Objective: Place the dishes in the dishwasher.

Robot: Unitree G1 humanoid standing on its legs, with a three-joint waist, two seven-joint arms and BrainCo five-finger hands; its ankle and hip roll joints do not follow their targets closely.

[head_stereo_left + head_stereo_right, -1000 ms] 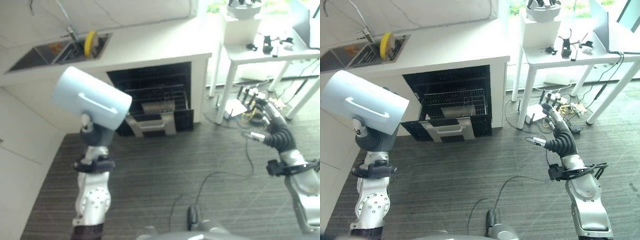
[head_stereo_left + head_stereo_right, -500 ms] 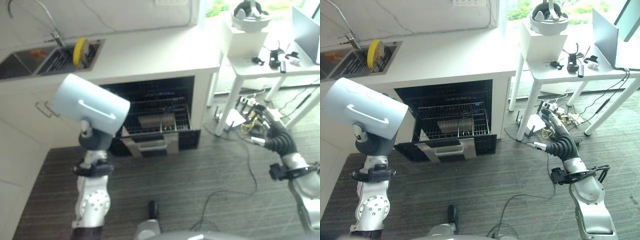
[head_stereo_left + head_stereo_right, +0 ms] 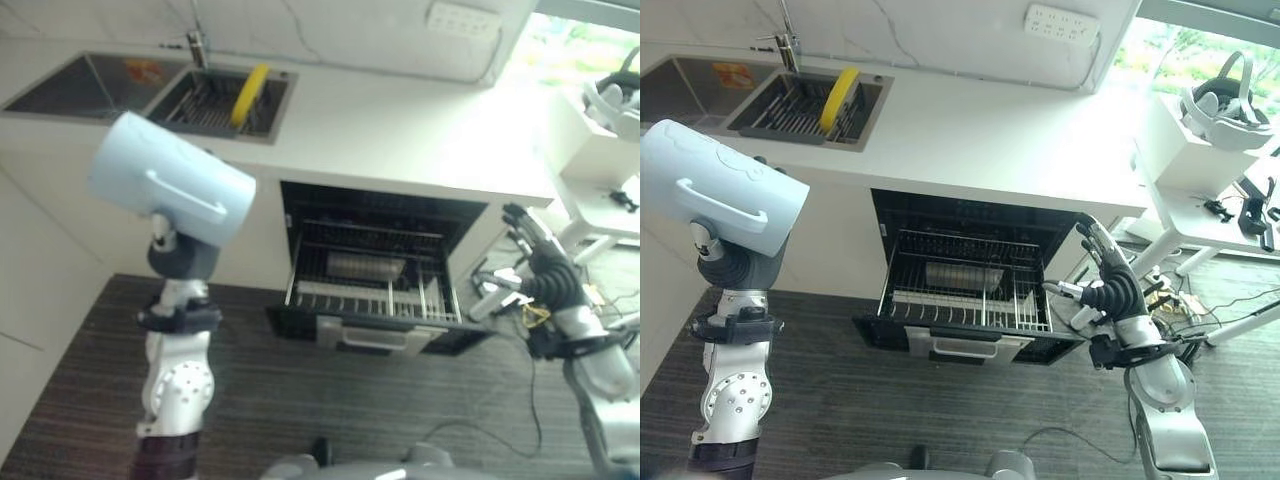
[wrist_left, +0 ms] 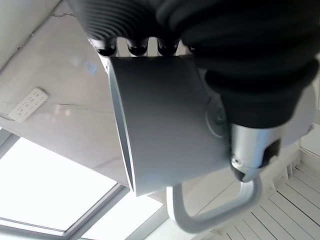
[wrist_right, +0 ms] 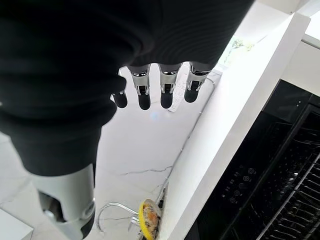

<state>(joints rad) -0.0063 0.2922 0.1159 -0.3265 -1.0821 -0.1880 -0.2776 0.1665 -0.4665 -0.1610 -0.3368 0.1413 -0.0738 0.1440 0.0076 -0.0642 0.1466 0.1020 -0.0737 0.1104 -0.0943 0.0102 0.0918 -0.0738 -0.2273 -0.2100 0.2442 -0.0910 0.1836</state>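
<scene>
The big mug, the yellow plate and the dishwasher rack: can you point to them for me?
Mug (image 3: 710, 190): right eye view, on its pale blue side above the handle.
Yellow plate (image 3: 838, 98): right eye view, on its rim.
Dishwasher rack (image 3: 970, 298): right eye view, on the wire floor.

The left hand (image 4: 150, 30) is raised with fingers curled, while the right hand (image 3: 1108, 290) is held out level with straight fingers.

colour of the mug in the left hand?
Pale blue, handle included. The mug shows best in the right eye view, gripped by the left hand.
</scene>
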